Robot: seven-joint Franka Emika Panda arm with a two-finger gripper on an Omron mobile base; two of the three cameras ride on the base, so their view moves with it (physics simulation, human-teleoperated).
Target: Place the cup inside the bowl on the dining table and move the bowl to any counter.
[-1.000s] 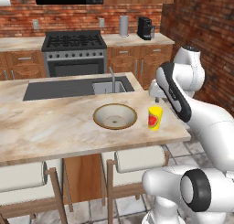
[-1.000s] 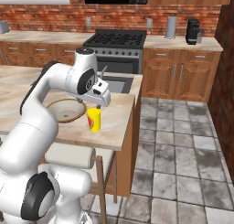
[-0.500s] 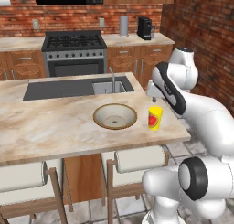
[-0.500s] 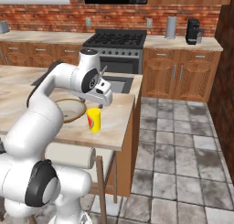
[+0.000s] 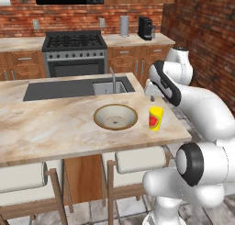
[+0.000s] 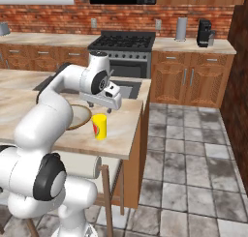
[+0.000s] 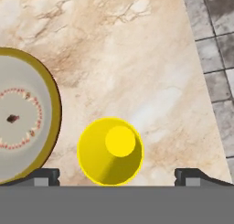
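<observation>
The yellow cup with a red mark stands upright on the dining table, near its right edge. Just left of it, apart by a small gap, sits the wide tan bowl, with nothing in it. My gripper hangs open a little above the cup, pointing down. From the right base view the gripper is over the cup, and my arm hides part of the bowl. Looking down from the hand, the cup lies between the two wide-apart fingertips, with the bowl at the left.
Behind the bowl are a sink with a faucet and a dark cooktop panel. The counter by the black stove carries a coffee machine. Stools stand under the table's front edge. Tiled floor lies to the right.
The arm's upper links have shifted slightly and the hand has edged over the cup. Cup and bowl have not moved, and the gripper stays open.
</observation>
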